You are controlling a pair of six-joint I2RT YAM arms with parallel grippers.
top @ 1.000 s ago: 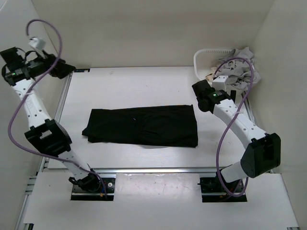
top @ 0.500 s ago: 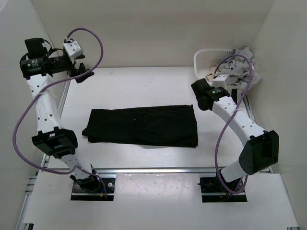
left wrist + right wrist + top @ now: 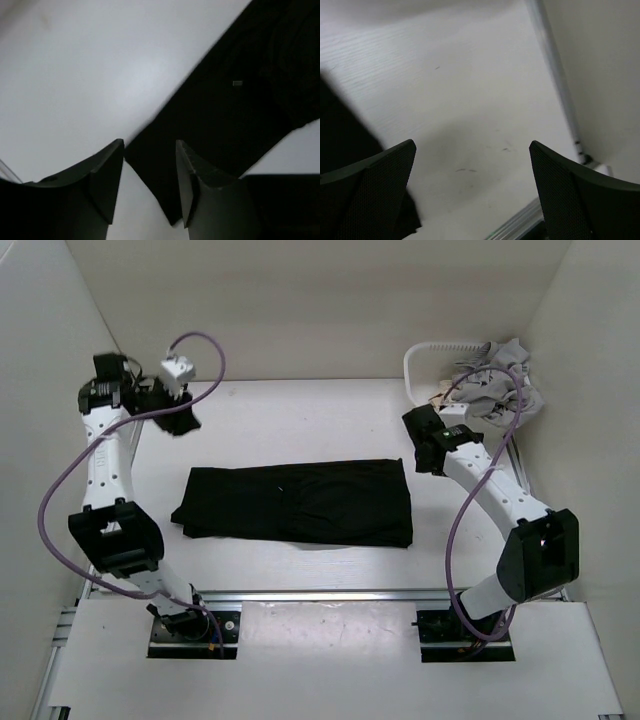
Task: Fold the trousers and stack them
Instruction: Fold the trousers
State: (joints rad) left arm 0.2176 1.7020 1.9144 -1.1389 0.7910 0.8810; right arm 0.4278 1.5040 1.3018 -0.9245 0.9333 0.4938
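The black trousers lie folded into a long flat rectangle across the middle of the white table. My left gripper hangs in the air beyond their far-left corner. In the left wrist view its fingers stand a narrow gap apart with nothing between them, and the trousers lie below. My right gripper hovers just off the trousers' right end. Its jaws are wide open over bare table, with the trousers' edge at the left.
A white basket stands at the far right corner, heaped with light grey garments. Metal rails run along the table's left, right and near edges. Walls close in on three sides.
My left arm has swung from the far left wall in over the table, towards the trousers' left end, and its jaws have narrowed. The right arm has barely shifted.
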